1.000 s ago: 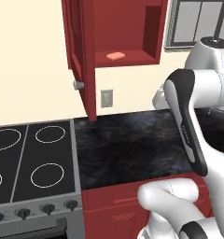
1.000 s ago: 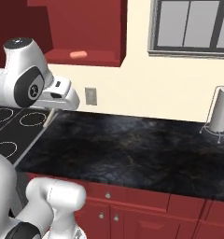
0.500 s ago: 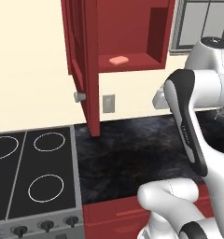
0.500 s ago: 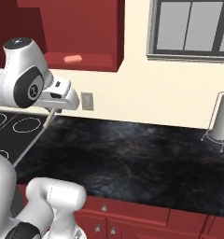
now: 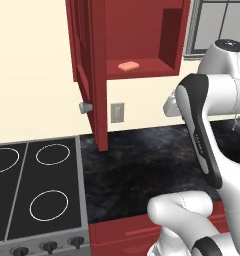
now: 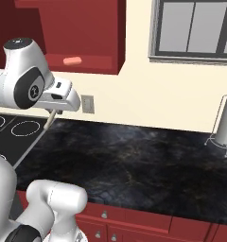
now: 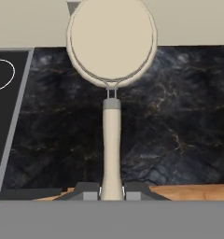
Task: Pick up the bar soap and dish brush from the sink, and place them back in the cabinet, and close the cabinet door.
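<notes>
Nearest, the fingers (image 7: 112, 191) are clenched on the handle end of the dish brush (image 7: 112, 56), its disc head held out over the black stone surface (image 7: 179, 121). Judged light and stiff; a low grip lets the head swing. Beyond, the bar soap (image 5: 128, 65) lies on the shelf of the cabinet (image 5: 167, 35), visible from both base views; the cabinet door (image 5: 94, 75) stands open.

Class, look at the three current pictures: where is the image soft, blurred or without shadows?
Hand view: the dish brush looks soft and smooth, its edges slightly blurred. Left base view: the bar soap in the cabinet is evenly lit, with hardly any shadow. Right base view: the black counter shows faint sheen, no harsh glare.
</notes>
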You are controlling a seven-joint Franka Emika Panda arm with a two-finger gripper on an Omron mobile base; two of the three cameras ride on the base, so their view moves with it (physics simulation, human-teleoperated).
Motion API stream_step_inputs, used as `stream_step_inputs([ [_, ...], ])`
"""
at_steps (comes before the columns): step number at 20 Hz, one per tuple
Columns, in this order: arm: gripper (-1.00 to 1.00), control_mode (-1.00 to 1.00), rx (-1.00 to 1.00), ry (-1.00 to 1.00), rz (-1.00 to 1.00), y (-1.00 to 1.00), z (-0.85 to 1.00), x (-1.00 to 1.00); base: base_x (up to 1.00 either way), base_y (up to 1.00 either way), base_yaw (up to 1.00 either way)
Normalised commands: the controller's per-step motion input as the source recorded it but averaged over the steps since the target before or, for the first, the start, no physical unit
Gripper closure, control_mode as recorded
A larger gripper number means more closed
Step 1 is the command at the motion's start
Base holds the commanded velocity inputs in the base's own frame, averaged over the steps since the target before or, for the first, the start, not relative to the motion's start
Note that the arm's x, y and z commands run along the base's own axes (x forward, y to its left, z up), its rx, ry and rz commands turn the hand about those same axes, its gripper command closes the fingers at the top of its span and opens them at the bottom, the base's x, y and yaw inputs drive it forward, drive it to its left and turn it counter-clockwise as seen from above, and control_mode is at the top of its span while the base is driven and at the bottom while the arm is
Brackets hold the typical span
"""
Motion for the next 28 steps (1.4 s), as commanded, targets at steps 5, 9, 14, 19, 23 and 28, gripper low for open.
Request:
stream_step_inputs([
  [5, 1.0, 1.0, 0.0, 0.0, 0.0, 0.0, 0.0, 0.0, 0.36, -0.11, 0.0],
  [9, 1.0, 1.0, 0.0, 0.0, 0.0, 0.0, 0.0, 0.0, 0.03, 0.0, 0.0],
  [14, 1.0, 1.0, 0.0, 0.0, 0.0, 0.0, 0.0, 0.0, 0.0, 0.0, 0.0],
  [19, 1.0, -1.0, 0.0, 0.0, 0.0, 0.0, 0.0, 0.0, 0.0, 0.0, 0.0],
  [23, 1.0, -1.0, 0.0, -0.06, 0.0, 0.0, 0.06, 0.0, 0.0, 0.0, 0.0],
  [28, 1.0, -1.0, 0.0, -0.19, 0.0, 0.0, 0.31, 0.0, 0.0, 0.0, 0.0],
])
